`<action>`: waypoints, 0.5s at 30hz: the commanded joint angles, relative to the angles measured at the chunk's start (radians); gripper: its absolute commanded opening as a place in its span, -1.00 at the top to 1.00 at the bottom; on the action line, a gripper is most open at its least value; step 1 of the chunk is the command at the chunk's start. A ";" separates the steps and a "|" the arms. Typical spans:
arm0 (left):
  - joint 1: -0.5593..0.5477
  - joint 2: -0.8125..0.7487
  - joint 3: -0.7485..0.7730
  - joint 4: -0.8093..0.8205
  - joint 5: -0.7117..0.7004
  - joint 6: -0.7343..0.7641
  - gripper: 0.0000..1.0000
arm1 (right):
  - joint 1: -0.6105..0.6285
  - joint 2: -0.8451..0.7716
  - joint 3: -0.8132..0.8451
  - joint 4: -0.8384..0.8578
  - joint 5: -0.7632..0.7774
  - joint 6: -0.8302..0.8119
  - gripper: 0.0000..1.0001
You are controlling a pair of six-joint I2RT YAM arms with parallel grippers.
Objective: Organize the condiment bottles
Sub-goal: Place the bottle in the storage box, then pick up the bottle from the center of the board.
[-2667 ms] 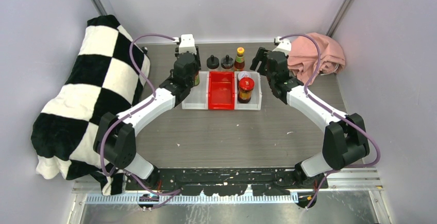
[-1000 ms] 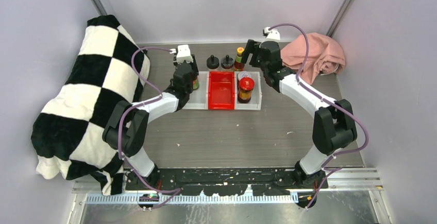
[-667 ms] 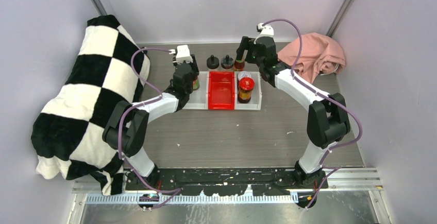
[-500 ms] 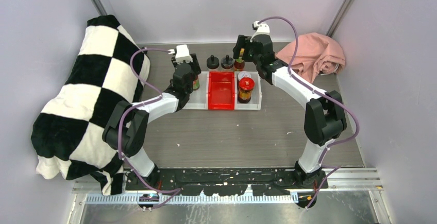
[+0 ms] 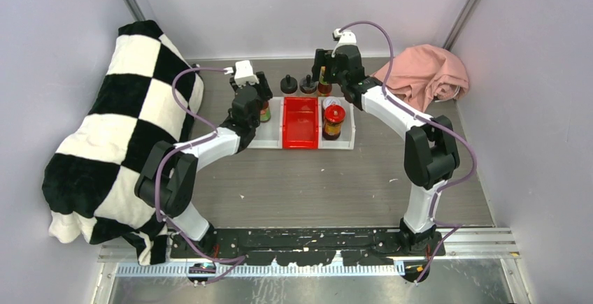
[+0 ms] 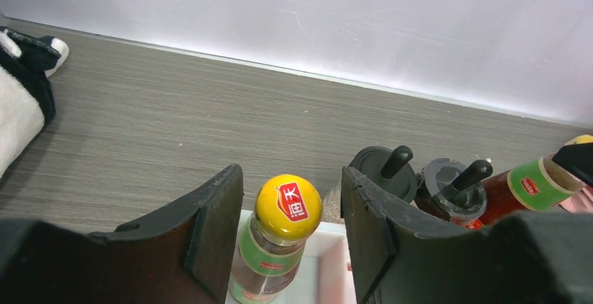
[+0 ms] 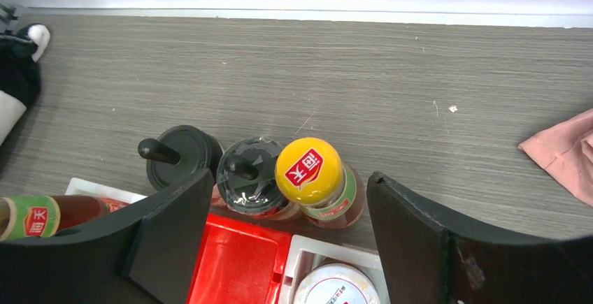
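Note:
One yellow-capped sauce bottle point(image 6: 288, 206) stands upright in the left white bin point(image 5: 260, 138). My left gripper point(image 6: 290, 184) is open around it, with a gap showing on each side of the cap. A second yellow-capped bottle point(image 7: 309, 170) stands on the table behind the bins, next to two black-lidded shakers point(image 7: 183, 156) point(image 7: 250, 175). My right gripper point(image 7: 290, 177) hangs wide open above this bottle and the nearer shaker, touching neither. The red-lidded dark jar point(image 5: 333, 119) stands in the right white bin point(image 5: 347, 140).
An empty red bin point(image 5: 301, 126) sits between the two white ones. A white-lidded jar point(image 7: 336, 286) stands behind the red-lidded one. A black-and-white checkered blanket point(image 5: 119, 129) fills the left side. A pink cloth point(image 5: 426, 73) lies at the back right.
My left jaws have spread apart from the bottle in the left white bin. The right arm has swung left and back, to above the bottle behind the bins.

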 commanded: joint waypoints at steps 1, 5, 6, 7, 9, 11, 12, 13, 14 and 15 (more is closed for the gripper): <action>-0.003 -0.050 -0.009 0.049 -0.014 -0.012 -0.10 | 0.002 0.020 0.069 0.001 0.014 -0.040 -0.72; -0.003 -0.067 -0.020 0.060 -0.019 -0.015 -0.10 | 0.002 0.049 0.092 0.001 0.022 -0.045 -0.69; -0.003 -0.071 -0.024 0.063 -0.021 -0.015 -0.09 | 0.002 0.055 0.094 0.001 0.024 -0.046 -0.66; -0.003 -0.077 -0.028 0.067 -0.024 -0.015 -0.09 | 0.002 0.059 0.099 0.002 0.028 -0.047 -0.62; -0.004 -0.087 -0.035 0.074 -0.028 -0.015 -0.09 | 0.002 0.067 0.106 0.001 0.033 -0.047 -0.53; -0.004 -0.094 -0.039 0.080 -0.030 -0.016 -0.08 | 0.002 0.075 0.116 -0.004 0.041 -0.046 -0.44; -0.005 -0.098 -0.041 0.082 -0.030 -0.016 -0.08 | 0.002 0.079 0.121 -0.008 0.046 -0.048 -0.38; -0.005 -0.101 -0.042 0.083 -0.030 -0.017 -0.07 | 0.002 0.083 0.124 -0.008 0.047 -0.049 -0.31; -0.005 -0.103 -0.044 0.086 -0.030 -0.019 -0.08 | 0.002 0.085 0.124 -0.008 0.050 -0.050 -0.24; -0.005 -0.107 -0.048 0.090 -0.030 -0.021 -0.07 | 0.001 0.086 0.123 -0.008 0.053 -0.050 -0.13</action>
